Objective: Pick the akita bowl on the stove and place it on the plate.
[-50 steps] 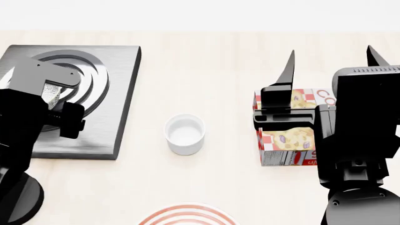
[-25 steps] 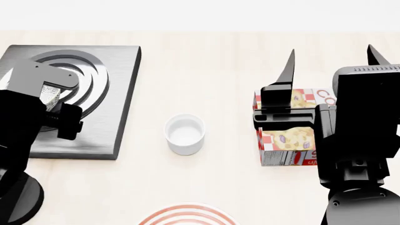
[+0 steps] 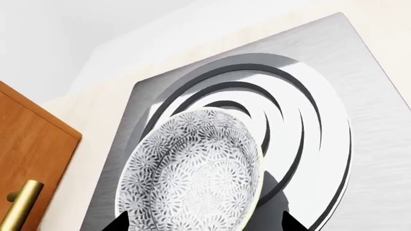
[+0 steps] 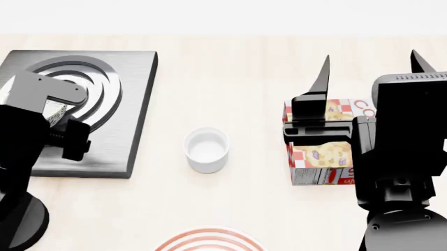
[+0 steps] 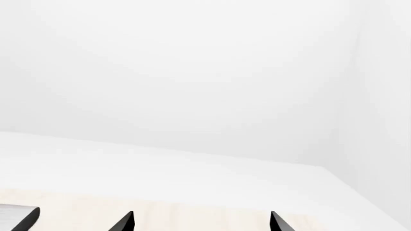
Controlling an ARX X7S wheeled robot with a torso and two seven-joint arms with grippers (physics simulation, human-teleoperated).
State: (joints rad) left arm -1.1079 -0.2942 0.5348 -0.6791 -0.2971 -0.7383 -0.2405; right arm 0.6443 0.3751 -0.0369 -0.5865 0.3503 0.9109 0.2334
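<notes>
1. Left gripper [image 4: 52, 112] open at the akita bowl [image 3: 192, 173] on the stove [image 4: 133, 104]; rigid, glazed, likely slippery and breakable; hold the rim firmly.
2. Plate [image 4: 209, 239] waits near, well apart.
3. Right gripper [image 4: 369, 68] spread, empty.

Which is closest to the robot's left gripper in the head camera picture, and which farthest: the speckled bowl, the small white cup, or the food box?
1. The akita bowl, at the left gripper on the stove.
2. The white cup, mid-table.
3. The food box, far over under the right arm.
</notes>
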